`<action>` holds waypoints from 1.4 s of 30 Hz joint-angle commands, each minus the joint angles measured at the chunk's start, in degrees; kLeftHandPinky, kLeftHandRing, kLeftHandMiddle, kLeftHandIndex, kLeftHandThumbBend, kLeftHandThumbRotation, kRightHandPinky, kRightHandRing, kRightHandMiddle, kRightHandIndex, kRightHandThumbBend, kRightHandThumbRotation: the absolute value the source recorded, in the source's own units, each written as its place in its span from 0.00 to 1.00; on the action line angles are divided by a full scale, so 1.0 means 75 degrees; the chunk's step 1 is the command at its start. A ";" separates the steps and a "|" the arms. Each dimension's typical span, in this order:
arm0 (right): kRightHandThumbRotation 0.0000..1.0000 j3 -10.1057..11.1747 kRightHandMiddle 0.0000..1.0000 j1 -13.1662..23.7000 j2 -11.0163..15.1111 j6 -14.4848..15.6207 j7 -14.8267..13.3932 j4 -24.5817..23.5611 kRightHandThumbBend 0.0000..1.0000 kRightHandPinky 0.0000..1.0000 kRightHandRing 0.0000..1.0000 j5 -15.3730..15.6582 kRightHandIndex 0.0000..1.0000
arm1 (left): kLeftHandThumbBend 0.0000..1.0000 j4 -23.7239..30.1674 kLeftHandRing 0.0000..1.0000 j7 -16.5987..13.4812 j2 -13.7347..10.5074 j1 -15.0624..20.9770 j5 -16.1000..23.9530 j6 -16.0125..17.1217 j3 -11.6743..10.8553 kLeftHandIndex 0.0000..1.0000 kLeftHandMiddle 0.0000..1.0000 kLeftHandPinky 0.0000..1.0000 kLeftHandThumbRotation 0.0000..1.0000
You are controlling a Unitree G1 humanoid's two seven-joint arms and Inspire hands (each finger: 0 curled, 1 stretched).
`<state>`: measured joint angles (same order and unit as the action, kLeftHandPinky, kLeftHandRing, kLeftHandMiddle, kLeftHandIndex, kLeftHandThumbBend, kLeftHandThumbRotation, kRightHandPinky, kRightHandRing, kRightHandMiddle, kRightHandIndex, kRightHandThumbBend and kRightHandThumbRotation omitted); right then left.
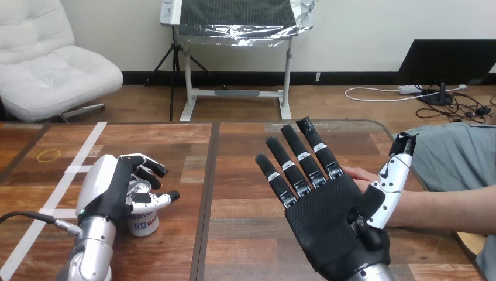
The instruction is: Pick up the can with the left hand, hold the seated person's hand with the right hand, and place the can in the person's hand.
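At lower left the left hand (111,190) has fingers and thumb curled round the can (144,222), which stands upright on the worktop (240,234). The can is probably light, thin-walled and slick, so grip its wall mid-height, gently. Right of centre the right hand (324,213) is spread flat, holding nothing, with the person's hand (355,173) just behind it. The wood between them is smooth, with ample space.

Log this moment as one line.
left hand: curled round can, upright on table | right hand: open, in front of person's hand, no grip seen | can: not yet in person's hand
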<state>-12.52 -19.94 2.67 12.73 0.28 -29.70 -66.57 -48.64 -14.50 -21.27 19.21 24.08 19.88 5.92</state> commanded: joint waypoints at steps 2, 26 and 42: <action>1.00 0.0193 1.00 0.0399 -0.0464 0.0006 0.0105 -0.0112 0.68 1.00 1.00 -0.0122 1.00 | 0.67 0.0136 0.43 -0.0207 -0.0091 0.0296 0.0040 0.0183 0.0038 0.53 0.49 0.39 0.00; 1.00 0.0315 1.00 0.0389 -0.0422 0.0093 0.0217 -0.0102 0.66 1.00 1.00 -0.0140 1.00 | 0.68 0.0002 0.44 -0.0489 -0.0039 0.0271 0.0030 0.0420 0.0045 0.53 0.50 0.40 0.00; 1.00 0.0362 1.00 0.0406 -0.0376 0.0115 0.0331 -0.0081 0.65 1.00 1.00 -0.0075 1.00 | 0.72 -0.0020 0.59 0.0057 0.0242 0.0194 -0.0962 0.0568 -0.0396 0.63 0.62 0.54 0.01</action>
<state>-10.90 -19.94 2.74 13.72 0.94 -29.70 -67.02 -48.99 -16.15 -20.90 19.08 20.74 22.98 5.41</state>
